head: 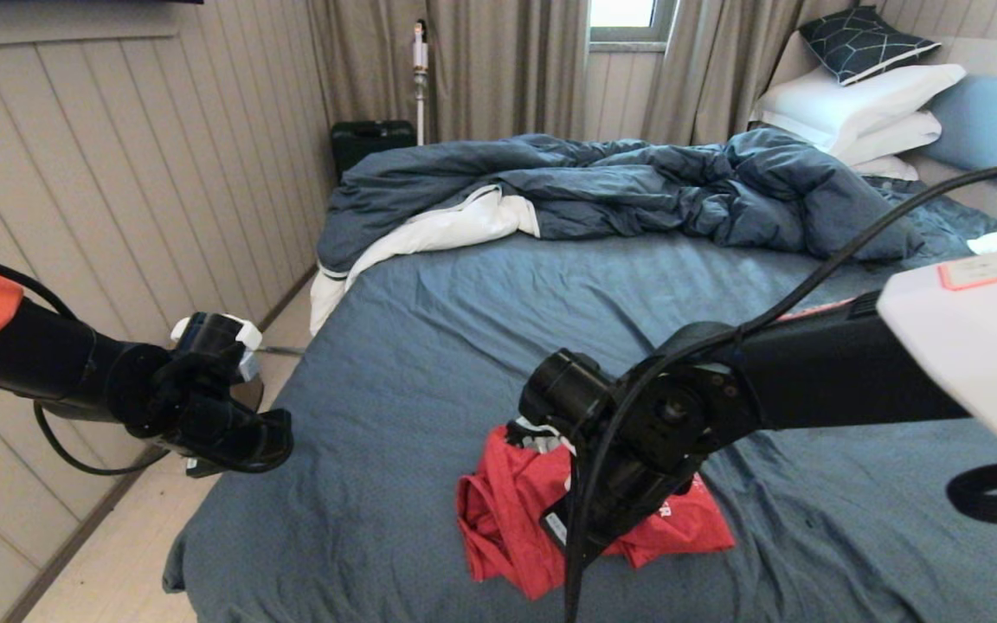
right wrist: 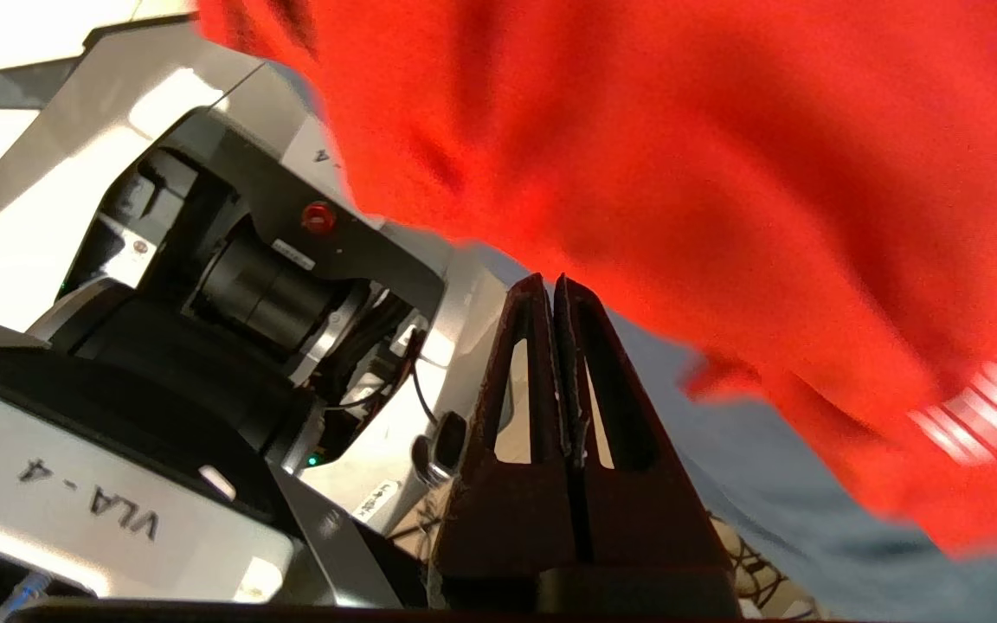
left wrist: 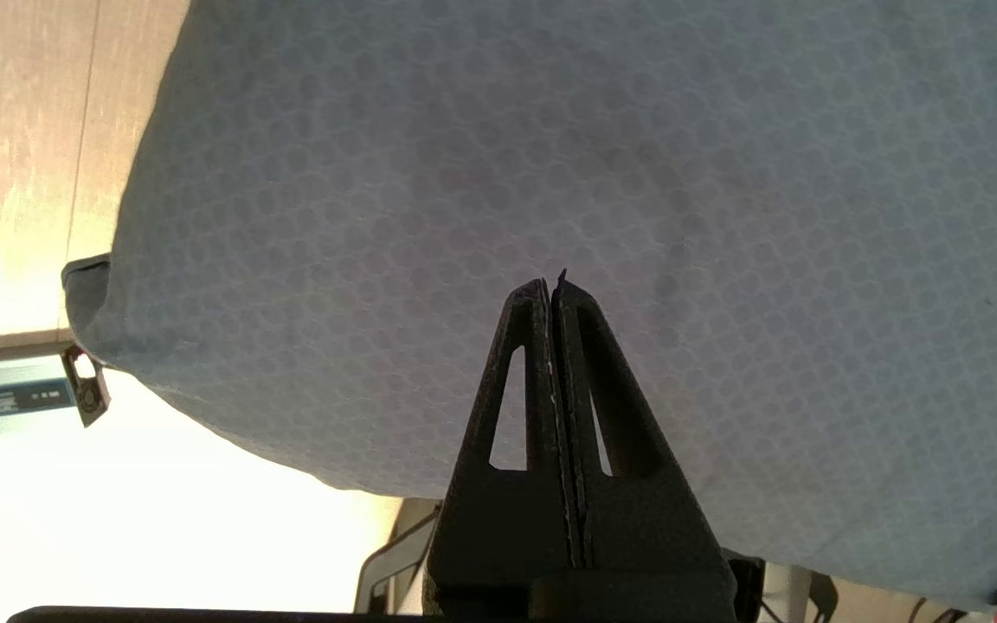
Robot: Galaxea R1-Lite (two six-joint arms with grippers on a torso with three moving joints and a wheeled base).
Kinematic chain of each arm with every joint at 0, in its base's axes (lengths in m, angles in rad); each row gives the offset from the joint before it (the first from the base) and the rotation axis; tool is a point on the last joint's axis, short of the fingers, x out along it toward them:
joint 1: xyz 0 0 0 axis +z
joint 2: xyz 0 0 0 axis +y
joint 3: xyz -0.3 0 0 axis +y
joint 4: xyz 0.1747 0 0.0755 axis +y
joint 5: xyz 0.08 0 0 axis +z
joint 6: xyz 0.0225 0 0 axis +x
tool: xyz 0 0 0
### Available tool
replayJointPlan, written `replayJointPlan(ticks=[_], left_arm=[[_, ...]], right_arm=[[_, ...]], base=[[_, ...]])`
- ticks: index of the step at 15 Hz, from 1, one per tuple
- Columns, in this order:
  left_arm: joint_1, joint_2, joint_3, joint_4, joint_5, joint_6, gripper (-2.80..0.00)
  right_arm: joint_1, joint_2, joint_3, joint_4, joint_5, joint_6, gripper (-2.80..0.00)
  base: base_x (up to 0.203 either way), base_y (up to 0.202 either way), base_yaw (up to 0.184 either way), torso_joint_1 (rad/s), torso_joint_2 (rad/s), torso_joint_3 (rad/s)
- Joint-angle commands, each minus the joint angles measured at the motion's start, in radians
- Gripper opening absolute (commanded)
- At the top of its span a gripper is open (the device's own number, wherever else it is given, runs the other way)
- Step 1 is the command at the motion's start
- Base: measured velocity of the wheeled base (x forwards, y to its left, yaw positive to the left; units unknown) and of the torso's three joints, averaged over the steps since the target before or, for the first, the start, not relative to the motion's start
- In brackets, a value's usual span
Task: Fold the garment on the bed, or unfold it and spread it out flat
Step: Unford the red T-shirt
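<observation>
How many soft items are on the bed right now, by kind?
Red T-shirt, bunched near the bed's front edge: 1
Dark blue duvet, rumpled: 1
White pillows, stacked: 3
Dark patterned cushion: 1
Total: 6

Garment half hidden behind the right arm

In the head view the middle of the red garment (head: 507,510) is covered by the right arm's wrist, and the right gripper (right wrist: 553,285) itself is concealed there — its fingertips are seen pressed together only in the wrist view. White lettering on the cloth beside that gripper is blurred and cut by the picture's edge — it cannot be read. The bed (head: 429,363) is cropped below the gripper.
</observation>
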Motion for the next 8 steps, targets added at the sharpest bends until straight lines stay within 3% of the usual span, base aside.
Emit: replayJointPlan(ticks=[1, 8], left_arm=[[0.0, -0.004, -0.001, 0.001, 0.0, -0.002, -2.8], [0.002, -0.007, -0.004, 0.001, 0.0, -0.002, -2.8]], right_arm=[[0.011, 0.087, -0.028, -0.005, -0.005, 0.001, -2.8], [0.026, 0.264, -0.289, -0.005, -0.054, 0.0, -2.8]], base=[[0.0, 0.0, 0.0, 0.0, 0.0, 0.0], [0.0, 0.0, 0.0, 0.0, 0.0, 0.0]])
